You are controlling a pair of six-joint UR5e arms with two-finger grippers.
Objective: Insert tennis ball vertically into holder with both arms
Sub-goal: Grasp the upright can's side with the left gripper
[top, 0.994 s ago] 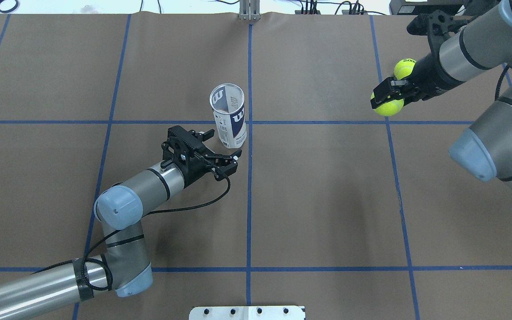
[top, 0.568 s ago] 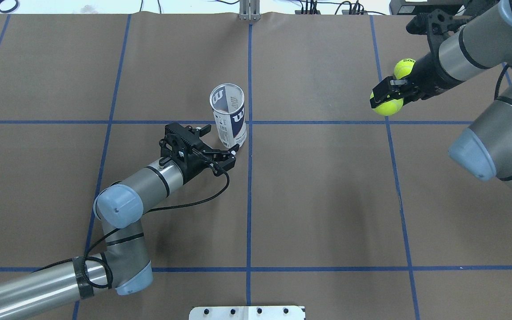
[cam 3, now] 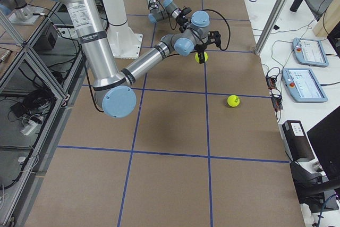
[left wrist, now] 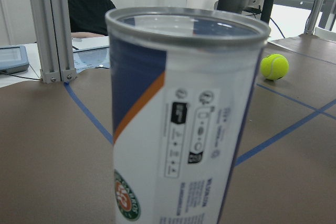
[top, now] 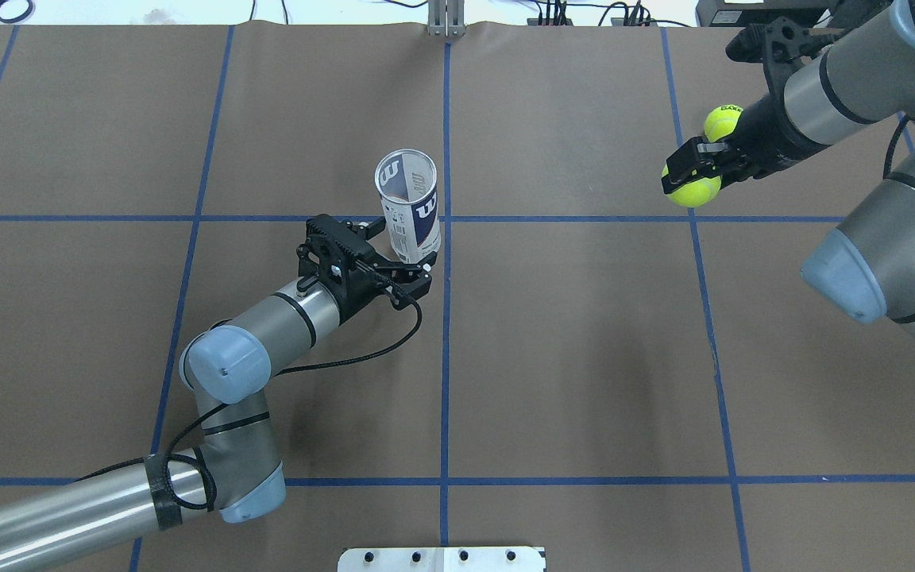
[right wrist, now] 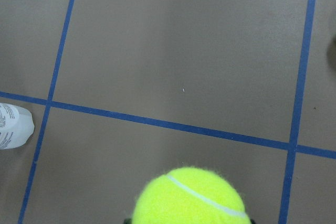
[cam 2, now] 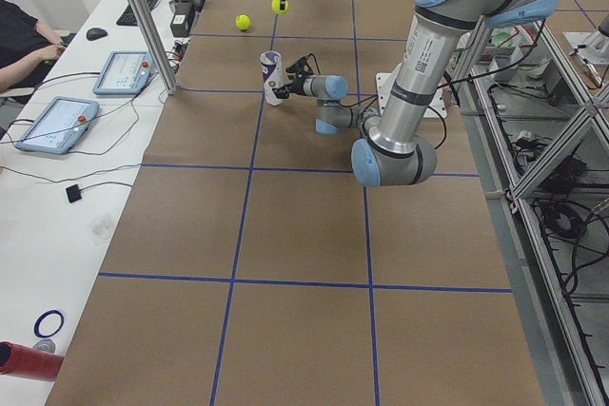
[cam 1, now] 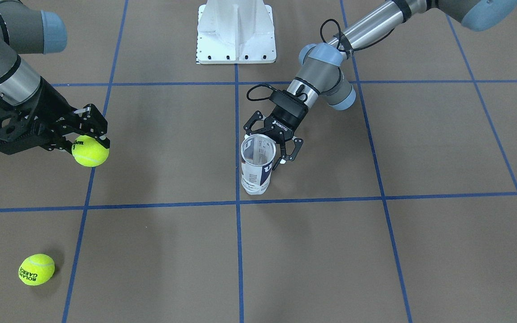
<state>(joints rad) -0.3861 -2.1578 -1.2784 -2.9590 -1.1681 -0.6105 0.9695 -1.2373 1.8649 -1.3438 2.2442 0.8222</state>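
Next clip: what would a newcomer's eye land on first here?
An upright clear tennis-ball tube stands mid-table, the left gripper's open fingers flanking it. The right gripper clamps a yellow tennis ball far to the robot's right; a second ball lies loose beyond it.

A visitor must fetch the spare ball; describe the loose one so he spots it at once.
On the brown table with the blue grid, go to the robot's right end, far from its base. The loose ball lies alone on the paper there, with black ROLAND print; the held ball is clamped in the right tool.
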